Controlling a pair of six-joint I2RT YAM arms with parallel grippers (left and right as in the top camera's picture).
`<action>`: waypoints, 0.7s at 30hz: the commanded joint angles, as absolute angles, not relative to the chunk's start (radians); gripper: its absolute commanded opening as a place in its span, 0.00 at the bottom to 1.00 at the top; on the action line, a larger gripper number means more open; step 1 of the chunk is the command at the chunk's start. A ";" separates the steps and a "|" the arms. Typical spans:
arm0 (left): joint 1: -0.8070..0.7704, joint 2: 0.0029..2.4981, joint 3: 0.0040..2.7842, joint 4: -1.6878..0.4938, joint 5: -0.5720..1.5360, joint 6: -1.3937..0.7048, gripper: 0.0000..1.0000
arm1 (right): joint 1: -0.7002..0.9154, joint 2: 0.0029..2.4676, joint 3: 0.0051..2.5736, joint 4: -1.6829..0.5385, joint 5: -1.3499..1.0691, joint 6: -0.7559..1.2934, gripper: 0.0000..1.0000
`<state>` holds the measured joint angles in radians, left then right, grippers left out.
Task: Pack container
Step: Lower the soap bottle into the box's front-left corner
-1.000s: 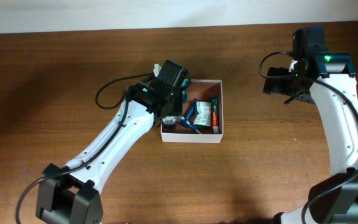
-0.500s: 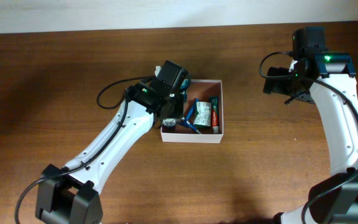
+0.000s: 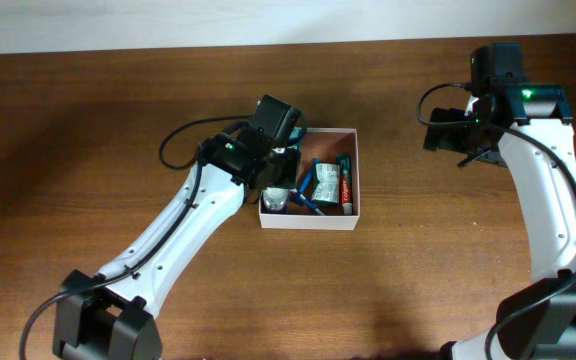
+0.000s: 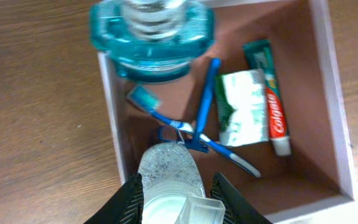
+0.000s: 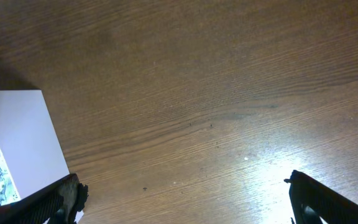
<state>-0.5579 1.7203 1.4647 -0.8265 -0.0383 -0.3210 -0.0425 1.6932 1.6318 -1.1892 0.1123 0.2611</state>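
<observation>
In the overhead view part of the container (image 3: 318, 221) is hidden beneath the left arm (image 3: 253, 150), while in the left wrist view the blurred teal bottle (image 4: 153, 37) is cut off by the top edge and the clear bottle (image 4: 169, 180) by the bottom edge.

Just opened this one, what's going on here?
The left claw is down at one corner of the container, its fingers on either side of a clear bottle that it appears to be gripping. A blue toothbrush, a toothpaste tube and a green-and-white packet lie inside, and a teal mouthwash bottle stands at another corner. The right claw is open over the table beside the box, holding nothing.
</observation>
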 commanded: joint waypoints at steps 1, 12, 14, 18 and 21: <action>-0.559 1.675 1.465 -0.812 0.049 -0.239 0.33 | -0.046 1.684 1.639 -1.189 0.125 0.262 0.98; -0.558 1.677 1.465 -0.800 0.046 -0.237 0.40 | -0.046 1.684 1.639 -1.189 0.125 0.262 0.98; -0.559 1.677 1.464 -0.800 0.046 -0.237 0.41 | -0.046 1.684 1.639 -1.189 0.125 0.262 0.98; -0.559 1.678 1.464 -0.801 0.046 -0.237 0.41 | -0.046 1.684 1.639 -1.189 0.125 0.263 0.98; -0.558 1.678 1.464 -0.801 0.032 -0.237 0.45 | -0.046 1.684 1.639 -1.189 0.125 0.262 0.98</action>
<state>-0.5579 1.7054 1.4647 -0.8032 0.0269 -0.2501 -0.0425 1.6932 1.6318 -1.1896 0.1127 0.2611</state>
